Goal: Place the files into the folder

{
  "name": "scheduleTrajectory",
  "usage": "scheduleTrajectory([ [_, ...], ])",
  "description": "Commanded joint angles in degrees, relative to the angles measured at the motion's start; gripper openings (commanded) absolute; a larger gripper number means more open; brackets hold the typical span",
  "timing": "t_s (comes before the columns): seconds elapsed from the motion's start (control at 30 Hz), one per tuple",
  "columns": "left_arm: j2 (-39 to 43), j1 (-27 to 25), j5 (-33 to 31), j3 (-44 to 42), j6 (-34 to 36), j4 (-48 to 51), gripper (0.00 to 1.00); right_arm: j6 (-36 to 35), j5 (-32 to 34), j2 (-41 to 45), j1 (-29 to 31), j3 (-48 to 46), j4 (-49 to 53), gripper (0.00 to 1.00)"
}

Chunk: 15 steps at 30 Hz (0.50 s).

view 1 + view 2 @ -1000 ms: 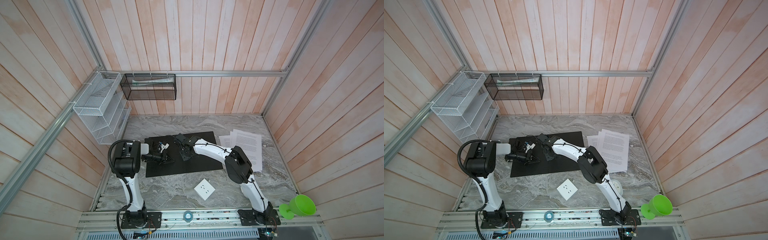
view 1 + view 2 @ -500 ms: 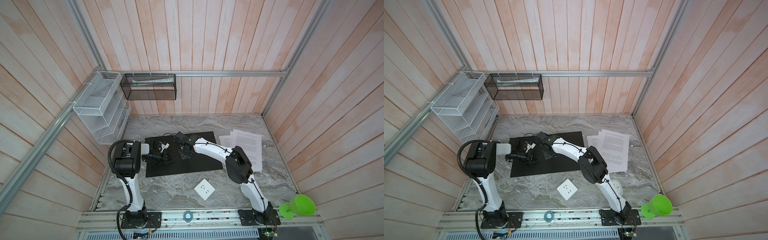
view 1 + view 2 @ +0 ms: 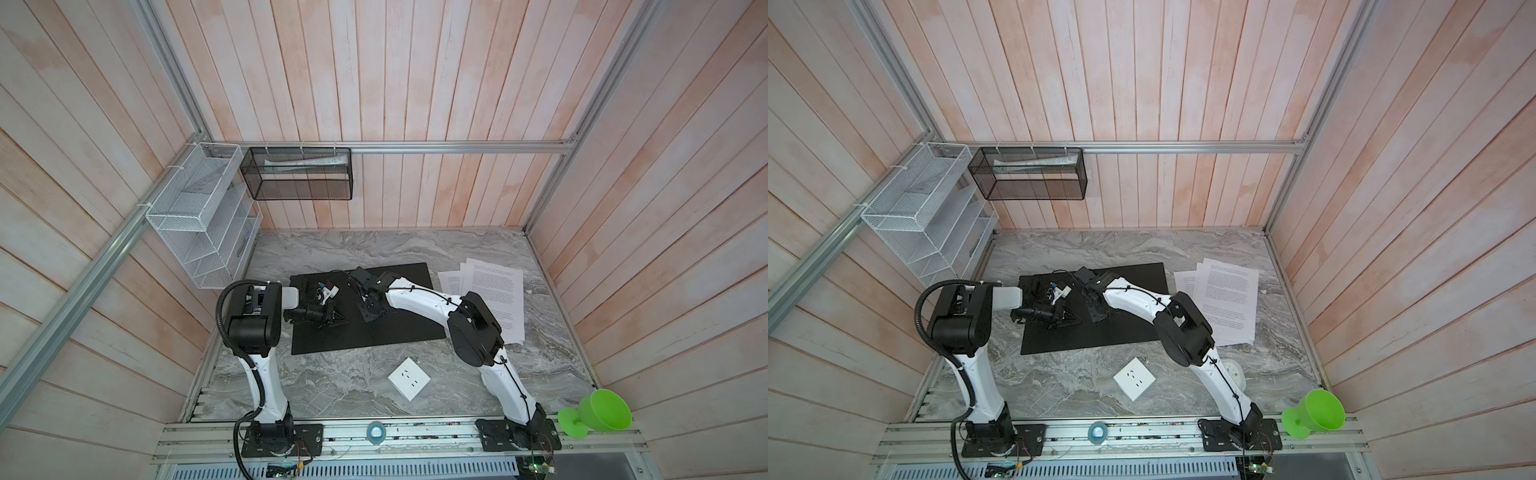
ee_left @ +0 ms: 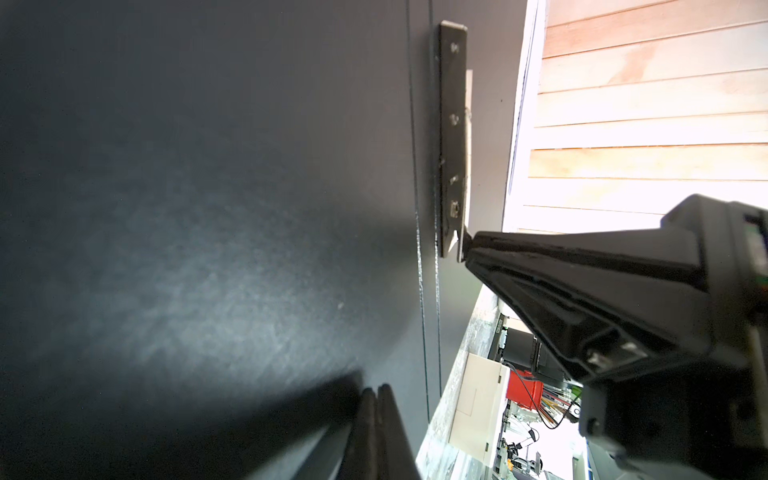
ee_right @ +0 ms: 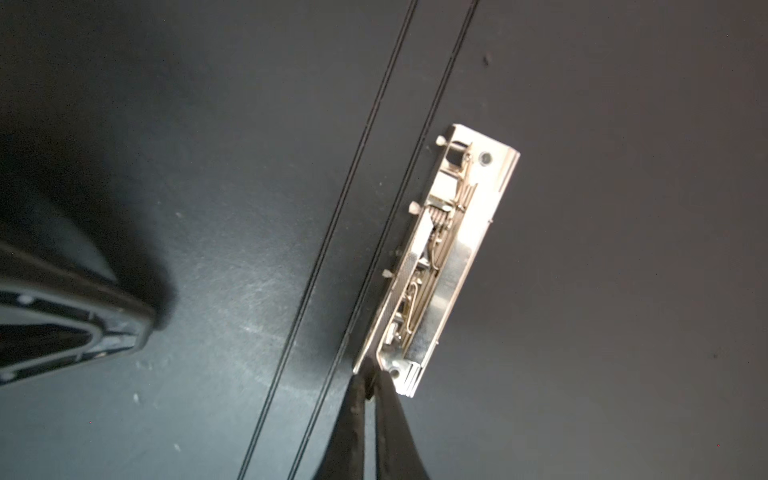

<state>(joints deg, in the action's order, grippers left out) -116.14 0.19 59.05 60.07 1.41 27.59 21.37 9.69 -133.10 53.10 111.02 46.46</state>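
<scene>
Grey marble tabletop, pink wood-plank walls all round. Change over the last second is small: my right gripper point(image 5: 370, 376) closes its jaws the last little bit, and both arms sit almost exactly where they were. The right jaws are now pinched on one end of the silver metal clip point(image 5: 440, 266); the left wrist view shows the same fingertip against that end. My read is that I have just taken hold of the clip so it can be lifted, so no loading has started and the task is at an early stage.

My left gripper point(image 3: 338, 320) is closed on nothing, fingers together. It sits low over the inner cover, centre-left in both top views. I can't tell if it presses on the cover.

The thin flat folder point(image 3: 399, 332) lies open at frame centre, black matte inside facing up, and no other colour shows. Two fine crease lines run along the spine, and the clip sits just beside them. The clip is shiny, with its spring wire visible.

The loose white printed paper sheets point(image 3: 494, 291) are a fanned stack right of centre, just beside the folder's right edge. The lower part of the stack is hidden under my right elbow. None of the sheets are in the folder.

A white square socket plate point(image 3: 408, 378) lies below the folder, well apart from it.
</scene>
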Motion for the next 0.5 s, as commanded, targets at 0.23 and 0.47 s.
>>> scheduleTrajectory([
  [0.23, -0.32, -0.31, -4.46, -0.49, 0.43, -1.47, 0.00, 0.43, 0.03, -3.02, -1.42, -2.91, 0.49, 0.06],
  [0.47, -0.45, -0.28, -4.51, -0.41, 0.30, -1.27, 0.00, 0.61, 1.14, -3.96, -2.03, -4.00, 0.96, 0.06],
])
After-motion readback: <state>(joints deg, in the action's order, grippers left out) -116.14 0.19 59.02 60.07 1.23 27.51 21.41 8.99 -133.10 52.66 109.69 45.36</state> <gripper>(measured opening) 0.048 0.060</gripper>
